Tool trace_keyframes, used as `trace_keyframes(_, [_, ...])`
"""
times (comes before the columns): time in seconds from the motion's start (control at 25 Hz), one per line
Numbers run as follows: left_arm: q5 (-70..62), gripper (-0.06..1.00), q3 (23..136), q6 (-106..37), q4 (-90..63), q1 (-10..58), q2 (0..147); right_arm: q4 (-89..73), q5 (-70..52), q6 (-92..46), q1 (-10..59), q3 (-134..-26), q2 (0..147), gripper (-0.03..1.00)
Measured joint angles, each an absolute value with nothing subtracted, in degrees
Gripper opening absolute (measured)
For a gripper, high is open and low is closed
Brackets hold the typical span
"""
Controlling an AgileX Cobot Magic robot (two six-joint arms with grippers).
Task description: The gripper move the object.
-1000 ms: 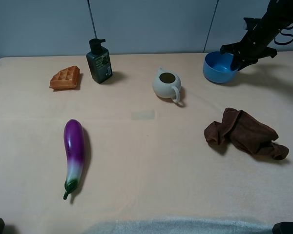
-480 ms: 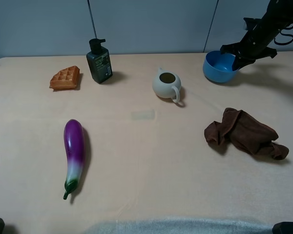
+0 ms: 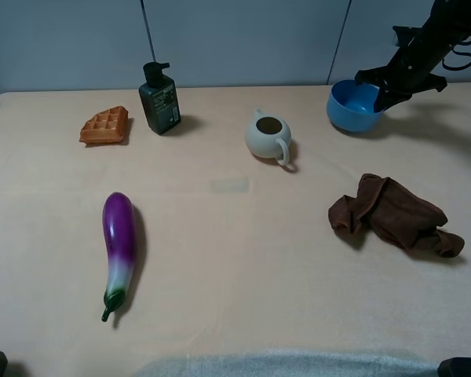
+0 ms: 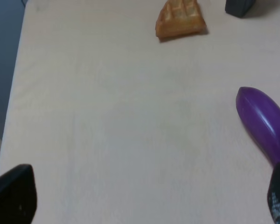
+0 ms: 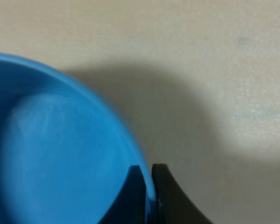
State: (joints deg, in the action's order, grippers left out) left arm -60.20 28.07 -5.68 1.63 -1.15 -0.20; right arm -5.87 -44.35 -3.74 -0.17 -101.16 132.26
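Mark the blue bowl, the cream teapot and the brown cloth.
blue bowl [image 3: 350, 118], exterior high view, front outer wall.
cream teapot [image 3: 263, 144], exterior high view, front of the body.
brown cloth [image 3: 392, 214], exterior high view, middle folds.

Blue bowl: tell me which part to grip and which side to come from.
Grip the thin rim of the blue bowl, coming down from above on the side away from the teapot, one finger inside the wall, one outside. It looks too wide to span, and its open top leaves the rim free. The right gripper pinches it that way.
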Motion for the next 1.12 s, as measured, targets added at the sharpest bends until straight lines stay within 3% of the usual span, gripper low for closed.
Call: trace_keyframes(1.12, [-60.2,0.99,28.07,-5.68,1.63,-1.15,-0.2,-6.48,-56.3,-3.74,-0.17,-101.16,118.3,-0.03])
